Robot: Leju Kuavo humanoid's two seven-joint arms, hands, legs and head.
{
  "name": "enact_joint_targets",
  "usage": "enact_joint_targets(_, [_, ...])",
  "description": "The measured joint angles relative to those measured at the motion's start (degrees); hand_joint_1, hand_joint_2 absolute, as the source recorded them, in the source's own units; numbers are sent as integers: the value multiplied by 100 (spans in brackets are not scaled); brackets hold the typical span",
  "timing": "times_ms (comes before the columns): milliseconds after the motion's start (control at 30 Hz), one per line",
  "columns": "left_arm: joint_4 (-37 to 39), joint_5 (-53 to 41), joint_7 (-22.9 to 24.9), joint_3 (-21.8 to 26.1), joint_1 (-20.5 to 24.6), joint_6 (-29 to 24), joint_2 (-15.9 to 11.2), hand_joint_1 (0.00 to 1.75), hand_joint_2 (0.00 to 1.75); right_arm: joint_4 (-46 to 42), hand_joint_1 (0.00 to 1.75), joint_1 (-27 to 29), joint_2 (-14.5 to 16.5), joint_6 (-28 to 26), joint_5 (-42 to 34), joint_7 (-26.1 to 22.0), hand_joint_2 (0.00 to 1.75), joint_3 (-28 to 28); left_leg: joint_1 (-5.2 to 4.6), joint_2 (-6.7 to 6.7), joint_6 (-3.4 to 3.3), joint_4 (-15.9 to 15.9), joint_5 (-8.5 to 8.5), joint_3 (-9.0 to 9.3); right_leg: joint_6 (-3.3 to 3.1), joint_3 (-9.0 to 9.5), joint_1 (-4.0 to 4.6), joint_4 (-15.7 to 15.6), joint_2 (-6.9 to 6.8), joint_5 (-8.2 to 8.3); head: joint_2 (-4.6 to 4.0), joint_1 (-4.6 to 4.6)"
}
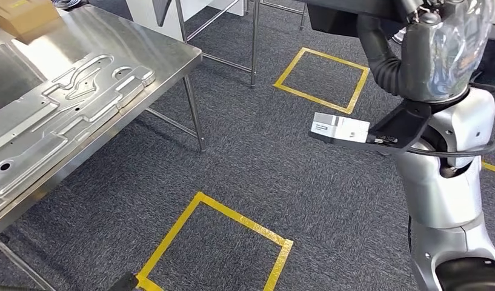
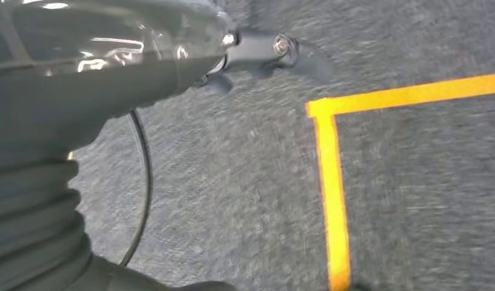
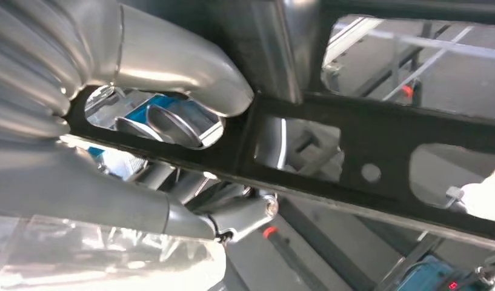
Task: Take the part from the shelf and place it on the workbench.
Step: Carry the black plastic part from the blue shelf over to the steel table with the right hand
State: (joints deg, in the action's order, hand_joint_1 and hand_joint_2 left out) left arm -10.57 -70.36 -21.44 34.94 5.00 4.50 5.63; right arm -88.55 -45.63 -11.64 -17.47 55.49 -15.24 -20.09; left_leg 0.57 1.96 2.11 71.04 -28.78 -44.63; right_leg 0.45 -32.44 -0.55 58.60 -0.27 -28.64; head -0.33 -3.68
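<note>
The part is a flat black frame (image 3: 366, 145) with several cut-out windows. My right hand (image 3: 142, 115) grips one end of it: the thick grey thumb (image 3: 178, 66) lies over the top face and darker fingers (image 3: 166, 124) show through a cut-out beneath. In the head view my right arm (image 1: 445, 66) is raised at the right, and the black frame (image 1: 335, 15) sticks out at the top edge. The steel workbench (image 1: 166, 54) stands to the left, well apart from the part. My left hand (image 2: 263, 48) hangs over the carpet, a dark finger stretched out, holding nothing.
A shaped metal plate covers much of the workbench, with a cardboard box (image 1: 26, 15) at its far corner. Yellow tape squares (image 1: 214, 209) (image 1: 323, 79) mark the grey carpet. Steel frame legs (image 1: 255, 36) stand behind. A white shape (image 3: 484, 197) sits at the part's far end.
</note>
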Motion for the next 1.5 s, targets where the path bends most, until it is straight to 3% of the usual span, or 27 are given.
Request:
enact_joint_targets(67, [-1,1,-13,-1,7,1,-2,0,175,1,175,2,0,9,-1,1,175,-11,40,-128,31,509,-175,-183,6,6,-9,3,-181,-8,0,60])
enact_joint_targets(100, [-1,1,-20,-2,6,2,-2,0,175,1,175,3,1,15,-2,2,175,-17,68,-157,54,482,-124,-143,18,10,-20,6,-262,-16,0,95])
enact_joint_targets(133, [-1,1,-27,-2,6,1,-3,0,175,0,175,3,1,22,-2,3,175,-22,100,-205,82,229,12,9,40,16,-37,16,-337,-30,0,127])
enact_joint_targets(200, [-2,1,-39,-2,14,1,9,0,175,-2,175,-5,0,40,-2,7,175,-30,123,-475,143,-486,256,391,115,19,-36,72,-465,-85,0,197])
enact_joint_targets(267, [-3,1,-50,-3,24,3,34,0,175,-6,175,-13,-6,58,-3,9,175,-40,102,-661,105,-814,304,537,175,17,8,130,-562,-135,0,229])
enact_joint_targets(300, [-2,1,-54,-4,27,3,46,0,175,-9,175,-13,-8,62,-5,11,175,-46,85,-639,57,-806,293,520,186,25,30,135,-609,-145,0,227])
enact_joint_targets(367, [-3,3,-61,-4,23,3,46,0,175,-13,175,-14,-11,65,-8,13,175,-54,79,-481,-24,-807,297,508,197,60,16,129,-645,-179,0,185])
enact_joint_targets(433, [-4,5,-67,-4,28,4,45,0,175,-20,175,-15,-21,66,-10,16,175,-50,83,-333,-92,-820,314,508,206,-25,-22,364,-401,-378,0,157])
enact_joint_targets(500, [-5,5,-72,-2,37,4,44,0,175,-26,175,-10,-51,70,-11,18,175,-45,82,-180,-144,-828,331,504,204,-337,-32,1044,-117,-724,0,102])
enact_joint_targets(533, [-4,5,-72,-2,36,4,44,0,175,-26,175,-2,-68,74,-11,19,175,-44,73,-96,-160,-828,337,502,199,-531,-24,1425,-71,-855,0,69])
enact_joint_targets(567, [-4,5,-72,-1,31,4,44,0,175,-26,175,8,-79,80,-11,20,175,-46,62,-7,-171,-828,343,500,188,-680,-16,1688,-48,-900,0,44])
enact_joint_targets(600, [-3,5,-72,-1,26,5,44,0,175,-26,175,15,-84,85,-11,21,175,-49,52,84,-180,-828,349,499,172,-740,-9,1748,-31,-836,0,26])
enact_joint_targets(667, [-3,5,-72,-1,19,6,47,0,175,-26,175,4,-88,91,-11,25,175,-50,43,269,-193,-828,365,500,125,-562,7,1250,74,-447,0,-5])
enact_joint_targets(733, [-2,8,-72,-1,19,9,62,0,175,-26,175,-27,-95,97,-11,29,175,-49,49,431,-179,-826,391,485,79,-264,12,546,367,-140,0,-23])
enact_joint_targets(800, [-1,24,-68,0,13,14,75,0,175,-26,175,-56,-108,119,-8,34,175,-55,73,573,-118,-844,443,441,65,-133,30,244,530,-103,0,-29])
enact_joint_targets(867, [1,39,-57,0,-8,19,76,0,175,-26,175,-83,-108,152,-3,38,175,-72,84,667,-47,-887,502,399,63,-96,12,176,410,-86,0,-32])
enact_joint_targets(933, [2,47,-45,-2,-13,31,86,0,175,-26,175,-109,-92,179,2,46,175,-90,40,395,-6,-764,392,332,43,-67,-44,118,249,-38,0,27])
enact_joint_targets(1000, [2,57,-38,-3,10,49,93,0,175,-26,175,-128,-85,191,6,56,175,-99,10,-8,17,-190,36,112,25,-57,-58,94,73,-18,1,117])
enact_joint_targets(1067, [2,65,-37,-3,21,65,96,0,175,-25,175,-136,-86,196,10,60,175,-113,34,-130,46,494,-250,-133,19,-56,-59,96,-105,-19,1,175])
enact_joint_targets(1100, [2,69,-37,-3,20,73,98,0,175,-25,175,-137,-86,197,12,60,175,-124,52,-147,66,605,-262,-147,22,-56,-67,98,-187,-21,0,196])
enact_joint_targets(1133, [1,75,-38,-2,19,78,99,0,175,-25,175,-138,-86,199,14,61,175,-135,74,-169,88,492,-180,-54,31,-53,-78,100,-265,-26,0,213])
enact_joint_targets(1200, [-1,87,-40,-1,22,83,100,0,175,-26,175,-157,-86,201,9,62,175,-148,113,-296,145,-230,94,367,77,-45,-98,119,-386,-51,0,234])
enact_joint_targets(1267, [-3,99,-41,0,22,97,107,0,175,-28,175,-189,-91,209,-35,56,175,-145,118,-388,151,-783,227,653,145,-63,-77,156,-461,-75,0,244])
enact_joint_targets(1333, [-2,108,-33,2,14,125,118,0,175,-37,175,-205,-91,229,-84,40,175,-146,114,-370,116,-880,227,675,148,-76,-47,160,-491,-77,0,233])
enact_joint_targets(1433, [-1,119,0,5,16,142,130,0,175,-43,175,-208,-89,249,-101,26,175,-148,116,-339,102,-890,235,667,87,-44,-47,96,-491,-38,0,199])
enact_joint_targets(1500, [-1,123,21,8,25,142,132,0,175,-43,175,-215,-88,251,-102,22,175,-149,107,-328,92,-890,234,664,93,-22,-49,53,-490,-19,0,181])
